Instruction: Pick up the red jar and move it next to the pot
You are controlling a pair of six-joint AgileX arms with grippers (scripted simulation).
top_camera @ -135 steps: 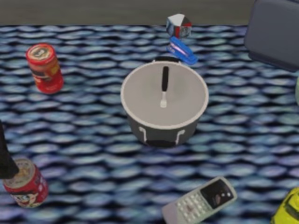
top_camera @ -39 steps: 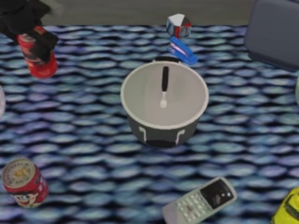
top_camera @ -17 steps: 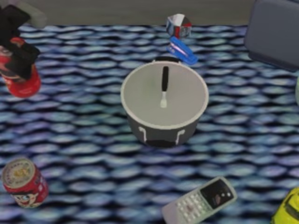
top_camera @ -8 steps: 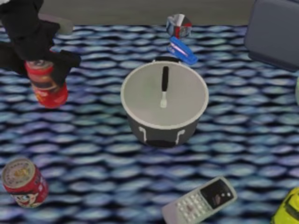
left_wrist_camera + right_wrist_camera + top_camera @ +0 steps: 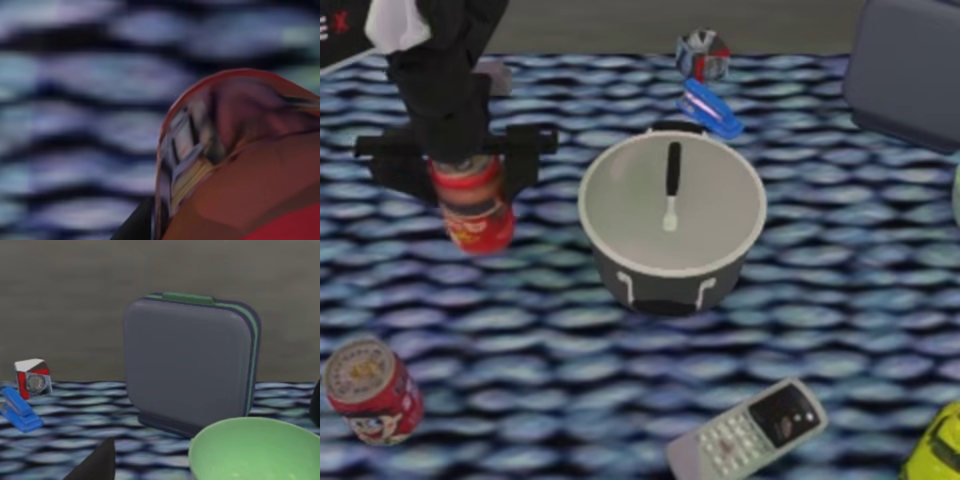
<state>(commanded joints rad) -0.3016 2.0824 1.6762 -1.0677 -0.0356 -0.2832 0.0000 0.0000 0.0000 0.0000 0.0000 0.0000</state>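
— What does everything sit on?

— A table [image 5: 520, 400] covered in a woven blue-and-black pattern, with a plain grey wall behind it, clearest in the right wrist view.

— Where is the red jar?

— The red jar [image 5: 472, 206] is on the table's left half, well apart from the pot [image 5: 671, 220] and to its left. The left gripper [image 5: 460, 160] has it from above, black fingers clamped on its upper part, one at each side. In the left wrist view the jar [image 5: 240, 165] fills the near corner, the weave blurred beyond it.

— And the pot?

— Near the middle, upright, lid on, black bar handle on top.

— What else lies about?

— A fatter red can [image 5: 372, 392] at the near left corner, a phone [image 5: 750, 428] near the front edge, a blue stapler [image 5: 711, 110] just behind the pot, and a small red-and-white cube [image 5: 703, 53] beyond that. A grey case [image 5: 190, 365] stands at the far right, with a green bowl [image 5: 255, 450] in front of it.

— The right arm?

— Off to the right; I cannot tell how its fingers stand.
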